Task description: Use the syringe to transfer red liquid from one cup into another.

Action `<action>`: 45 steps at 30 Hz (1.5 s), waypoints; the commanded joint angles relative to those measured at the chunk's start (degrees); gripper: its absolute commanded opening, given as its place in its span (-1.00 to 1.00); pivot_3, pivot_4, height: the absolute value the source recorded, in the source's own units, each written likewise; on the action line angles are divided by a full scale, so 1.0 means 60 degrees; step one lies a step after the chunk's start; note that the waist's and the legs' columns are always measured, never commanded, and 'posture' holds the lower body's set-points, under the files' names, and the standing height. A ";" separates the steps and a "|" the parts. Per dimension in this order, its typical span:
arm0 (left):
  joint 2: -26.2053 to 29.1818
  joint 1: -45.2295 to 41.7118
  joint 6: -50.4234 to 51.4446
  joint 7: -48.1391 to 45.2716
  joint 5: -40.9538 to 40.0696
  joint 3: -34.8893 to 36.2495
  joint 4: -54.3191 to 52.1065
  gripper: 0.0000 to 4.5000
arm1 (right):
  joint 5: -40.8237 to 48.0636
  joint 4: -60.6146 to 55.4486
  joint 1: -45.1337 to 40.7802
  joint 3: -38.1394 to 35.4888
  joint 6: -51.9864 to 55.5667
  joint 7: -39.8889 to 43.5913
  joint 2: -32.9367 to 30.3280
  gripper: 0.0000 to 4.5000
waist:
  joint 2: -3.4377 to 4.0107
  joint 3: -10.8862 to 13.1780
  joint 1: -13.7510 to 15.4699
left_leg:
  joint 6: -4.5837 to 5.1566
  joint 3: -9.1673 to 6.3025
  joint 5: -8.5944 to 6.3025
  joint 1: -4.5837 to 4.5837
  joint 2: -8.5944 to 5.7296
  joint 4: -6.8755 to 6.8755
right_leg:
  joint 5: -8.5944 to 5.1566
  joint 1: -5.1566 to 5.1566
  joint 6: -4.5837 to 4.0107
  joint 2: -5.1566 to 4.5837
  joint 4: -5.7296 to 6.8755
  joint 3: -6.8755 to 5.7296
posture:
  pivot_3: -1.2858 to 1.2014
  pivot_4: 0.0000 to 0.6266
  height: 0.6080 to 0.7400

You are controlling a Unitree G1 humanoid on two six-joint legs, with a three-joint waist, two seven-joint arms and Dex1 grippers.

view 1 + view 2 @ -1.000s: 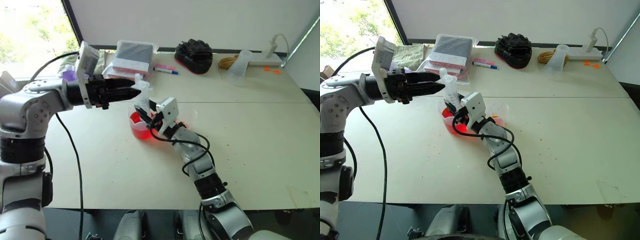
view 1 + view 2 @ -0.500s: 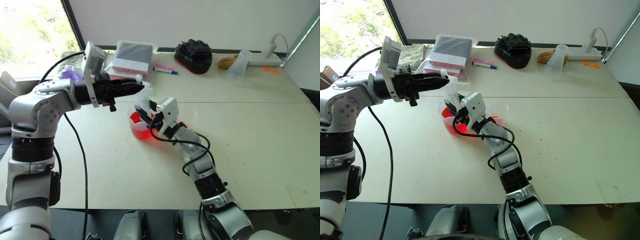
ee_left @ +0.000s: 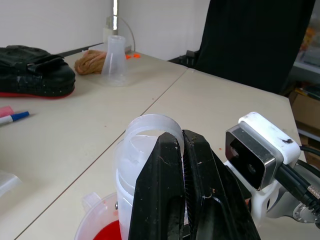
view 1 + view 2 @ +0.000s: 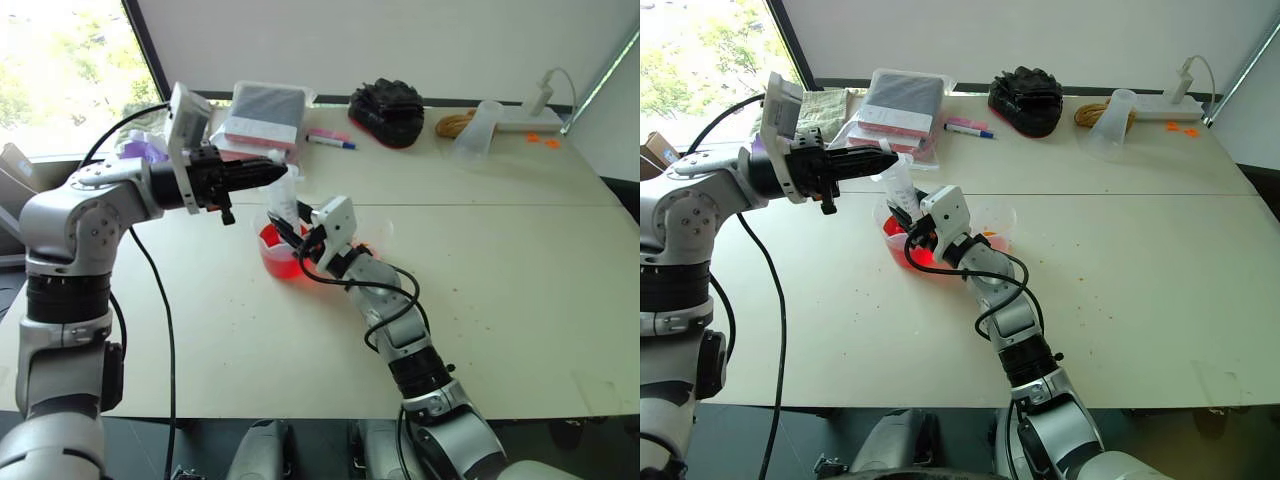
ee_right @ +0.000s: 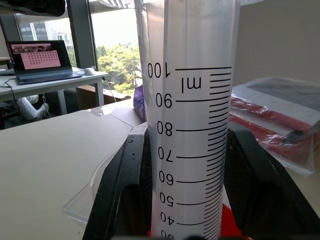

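1. Standing upright in the spouted cup (image 4: pixel 266 242) near bench (image 4: pixel 500 270) centre: syringe (image 4: pixel 284 203), tip down in the red liquid (image 4: pixel 282 262).
2. Clamped around the barrel from about 4 o'clock: right hand (image 4: pixel 291 229), one finger on each side of the scale markings in the right wrist view.
3. Reaching in level from 9 o'clock to the plunger top: left hand (image 4: pixel 271 172), fingers pressed together. Cannot tell whether plunger plastic is pinched between them or merely touched.
4. Risk of slipping off: with fingers this tight together, probably very little plunger caught, so an upward pull could come away empty and draw nothing.
5. Risk of tipping: pulling off-axis would lever the barrel against the cup wall, likely rocking the light cup and spilling red across the bench.
6. Risk of drawing air: lifting the barrel along with the plunger would bring the tip out of the liquid.
7. Risk of dripping: smaller cup (image 4: pixel 1000 215) sits just beside, at about 3 o'clock of the spouted one, so a careless carry could leave a trail between the rims.
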 commanded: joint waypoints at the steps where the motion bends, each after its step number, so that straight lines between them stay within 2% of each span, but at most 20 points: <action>1: -0.0095 -0.0419 -0.0023 -0.0060 -0.0121 0.0018 -0.0042 -0.99 | 0.0057 -0.0346 -0.0101 0.0162 -0.0017 0.0041 0.0225 -0.41 | 0.0000 0.0000 0.0001 | 0.0000 0.0000 0.0000 0.0000 0.0000 0.0000 | 0.0000 0.0000 0.0000 0.0000 0.0000 0.0000 | 0.03 -0.52 1.00; 16: -0.0331 -0.0950 -0.0089 0.0128 -0.0037 0.0156 0.0235 -0.99 | 0.0174 -0.0447 0.0055 0.0227 0.0195 0.0083 0.0252 -0.41 | 0.0000 0.0000 0.0005 | 0.0000 0.0000 0.0000 -0.0002 0.0000 0.0000 | 0.0000 -0.0001 0.0000 0.0000 -0.0001 -0.0001 | 0.03 -0.52 1.00; 45: -0.0123 -0.1507 -0.0174 0.0097 0.0139 0.0332 0.0609 -0.99 | 0.0329 -0.0599 0.0238 0.0382 0.0412 0.0079 0.0338 -0.41 | 0.0000 0.0000 0.0005 | 0.0000 0.0001 0.0000 -0.0002 -0.0001 0.0000 | 0.0000 -0.0001 0.0000 0.0000 -0.0001 -0.0001 | 0.03 -0.52 1.00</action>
